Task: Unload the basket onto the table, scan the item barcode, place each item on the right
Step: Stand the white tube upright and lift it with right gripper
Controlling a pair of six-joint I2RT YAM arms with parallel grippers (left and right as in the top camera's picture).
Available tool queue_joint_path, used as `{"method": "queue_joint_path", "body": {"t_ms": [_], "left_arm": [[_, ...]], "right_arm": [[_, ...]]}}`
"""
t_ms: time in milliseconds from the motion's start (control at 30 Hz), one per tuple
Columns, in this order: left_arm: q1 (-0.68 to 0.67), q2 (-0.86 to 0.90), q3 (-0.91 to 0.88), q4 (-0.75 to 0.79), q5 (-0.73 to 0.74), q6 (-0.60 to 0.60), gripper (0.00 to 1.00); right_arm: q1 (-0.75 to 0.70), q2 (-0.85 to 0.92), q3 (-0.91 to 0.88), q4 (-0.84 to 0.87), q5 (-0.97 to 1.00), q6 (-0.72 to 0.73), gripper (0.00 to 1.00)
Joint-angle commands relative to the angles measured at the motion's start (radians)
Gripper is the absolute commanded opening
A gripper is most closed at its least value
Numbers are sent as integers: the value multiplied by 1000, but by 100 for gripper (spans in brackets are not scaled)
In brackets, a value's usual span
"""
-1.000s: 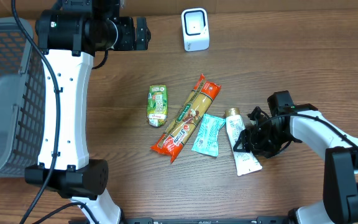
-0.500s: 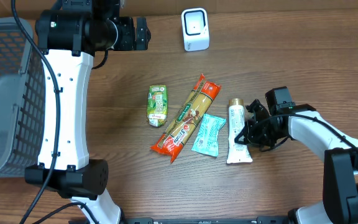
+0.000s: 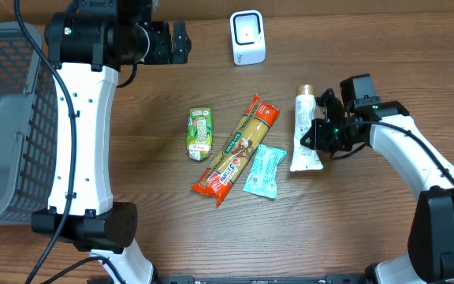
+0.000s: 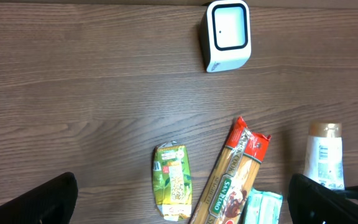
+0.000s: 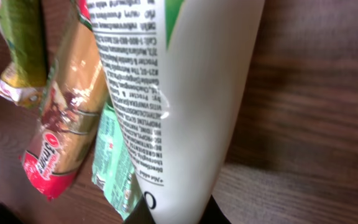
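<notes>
Snugly in right pincer: smooth white tube

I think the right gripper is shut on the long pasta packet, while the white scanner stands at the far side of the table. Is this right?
Not quite. The right gripper is shut on the white tube, not the pasta packet, which lies apart from it; the overhead view shows this. The white scanner does stand at the far side of the table.

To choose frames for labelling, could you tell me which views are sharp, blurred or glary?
Overhead: sharp, evenly lit, soft shadows. Left wrist: scanner sharp, own fingers dark blurs at the bottom corners. Right wrist: tube fills the frame, print slightly soft, small glare spot.
</notes>
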Motion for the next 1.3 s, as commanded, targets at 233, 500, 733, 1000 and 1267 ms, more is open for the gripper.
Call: {"method": "queue_joint_path", "body": {"t_ms": [233, 500, 733, 1000, 1267], "left_arm": [[-1, 5, 6, 1, -6, 16, 100], [-1, 5, 6, 1, -6, 16, 100], [-1, 5, 6, 1, -6, 16, 100], [-1, 5, 6, 1, -6, 16, 99], [-1, 5, 6, 1, -6, 16, 99]], "right_arm": [[2, -6, 6, 42, 211, -22, 4], [3, 17, -57, 85, 357, -86, 4], [3, 16, -56, 49, 353, -69, 53], [-32, 16, -63, 38, 261, -44, 82], [-61, 27, -112, 69, 234, -44, 84]]}}
